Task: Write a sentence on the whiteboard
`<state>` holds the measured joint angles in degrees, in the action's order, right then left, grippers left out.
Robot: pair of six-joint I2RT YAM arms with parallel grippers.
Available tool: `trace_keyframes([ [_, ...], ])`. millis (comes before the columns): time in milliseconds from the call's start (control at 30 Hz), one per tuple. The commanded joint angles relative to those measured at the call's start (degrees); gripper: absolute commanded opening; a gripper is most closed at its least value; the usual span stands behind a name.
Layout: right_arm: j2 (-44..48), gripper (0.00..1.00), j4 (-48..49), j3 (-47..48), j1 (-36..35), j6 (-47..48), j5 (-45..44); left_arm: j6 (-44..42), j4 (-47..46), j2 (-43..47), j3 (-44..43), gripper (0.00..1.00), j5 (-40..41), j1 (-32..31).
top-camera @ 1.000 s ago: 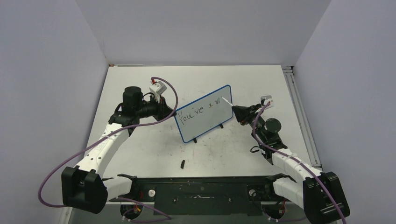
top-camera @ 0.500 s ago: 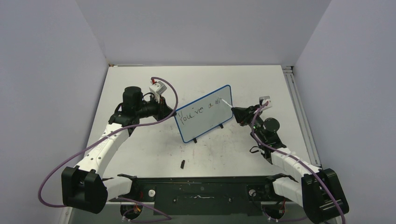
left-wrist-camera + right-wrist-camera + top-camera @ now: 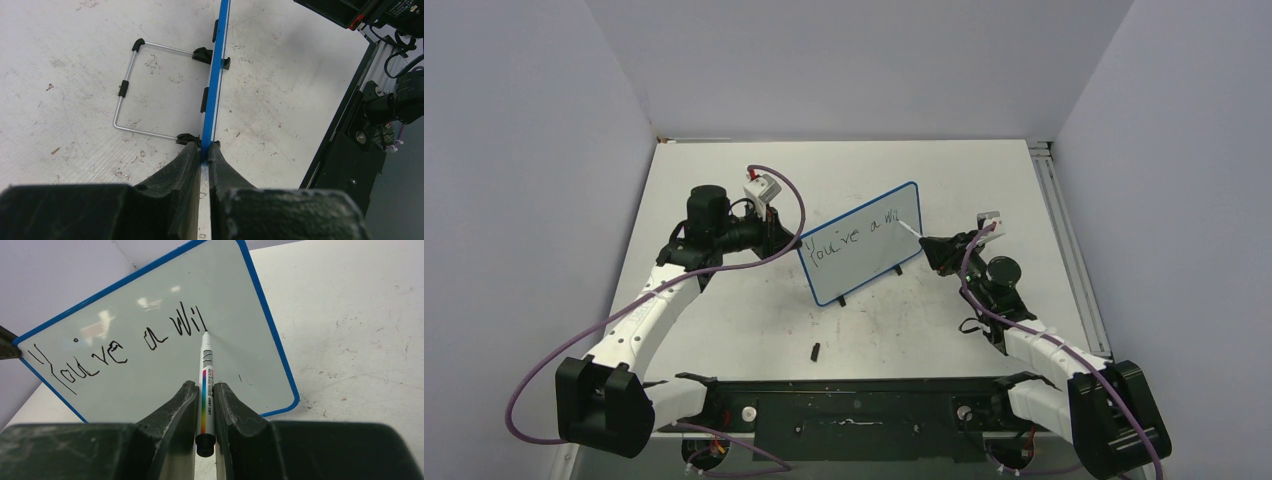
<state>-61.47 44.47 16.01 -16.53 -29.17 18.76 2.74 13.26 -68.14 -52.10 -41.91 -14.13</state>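
The whiteboard (image 3: pixel 864 258), white with a blue frame and black feet, stands tilted mid-table. The sentence (image 3: pixel 120 342) reads "You've a Wil" in black, also visible from the top view (image 3: pixel 859 232). My left gripper (image 3: pixel 774 232) is shut on the board's left edge; in the left wrist view (image 3: pixel 205 150) its jaws clamp the blue frame (image 3: pixel 215 75) edge-on. My right gripper (image 3: pixel 932 247) is shut on a white marker (image 3: pixel 206 375) with a rainbow stripe. The marker's tip (image 3: pixel 205 333) touches the board at the bottom end of the last letter.
A small black marker cap (image 3: pixel 815 351) lies on the table near the front. The board's wire stand (image 3: pixel 131 90) rests on the table behind it. A black base rail (image 3: pixel 854 405) runs along the near edge. Grey walls enclose three sides.
The right gripper has drawn the marker down, adding a stroke after "Wi". The left arm and the board have not moved.
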Motion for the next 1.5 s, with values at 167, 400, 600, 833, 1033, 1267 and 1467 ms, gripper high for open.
trace_keyframes([
  [167, 1.3, 0.05, 1.9, 3.1, -0.1, 1.1, -0.7, 0.7, 0.7, 0.1, -0.7, 0.0, -0.9, 0.2],
  [400, 1.0, 0.05, 2.3, 4.5, -0.1, 1.3, -0.8, 0.6, 0.6, 0.1, -0.7, 0.0, -0.9, 0.2],
  [600, 0.1, 0.05, 2.9, 4.5, 0.0, 1.4, -1.2, 0.6, 0.7, 0.1, -0.7, 0.0, -1.0, 0.2],
  [833, 0.7, 0.05, 2.0, 3.9, 0.0, 1.6, -2.7, 0.6, 0.7, 0.2, -0.7, 0.0, -0.9, 0.2],
  [1033, 0.7, 0.05, 1.4, 3.3, 0.1, 1.7, -2.4, 0.6, 0.8, 0.1, -0.7, 0.0, -1.1, 0.2],
  [1267, 0.5, 0.05, 0.7, 1.6, -0.1, 1.4, -1.8, 0.7, 0.7, 0.1, -0.7, 0.0, -1.1, 0.2],
  [1467, 0.8, 0.05, 0.7, 0.3, -0.1, 1.1, -1.6, 0.7, 0.7, 0.2, -0.7, 0.0, -1.1, 0.2],
])
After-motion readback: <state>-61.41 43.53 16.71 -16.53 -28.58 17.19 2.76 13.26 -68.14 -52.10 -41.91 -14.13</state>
